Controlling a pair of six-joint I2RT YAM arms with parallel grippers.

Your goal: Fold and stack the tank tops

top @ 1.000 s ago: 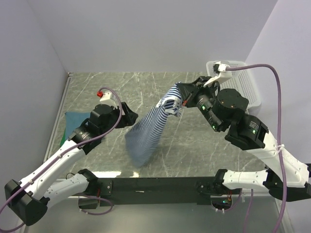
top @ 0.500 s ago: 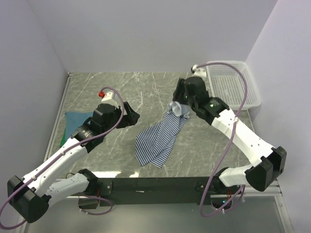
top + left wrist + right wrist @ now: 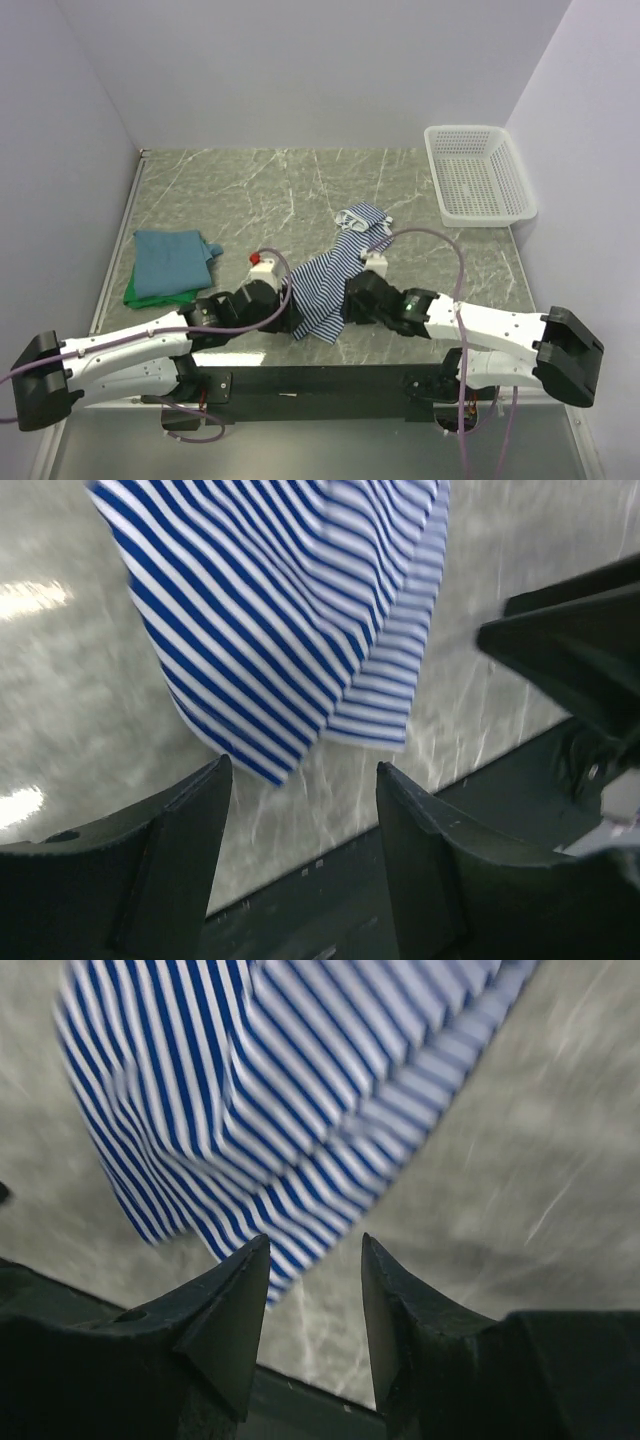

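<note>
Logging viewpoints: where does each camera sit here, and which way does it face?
Top external: above and behind the bases, looking down on the table, striped top, basket, and teal top on green top; left arm and right arm show.
Left wrist: on the left arm, low, facing the striped top's near hem; left gripper open fingers frame it.
Right wrist: same hem from the other side; right gripper open fingers show.
Shared: both wrist views show that hem.

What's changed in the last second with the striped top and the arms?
The right gripper released the striped top, which now lies on the table. It and the left gripper came down to its near hem, jaws open. The teal top, green top and basket stayed put.
</note>
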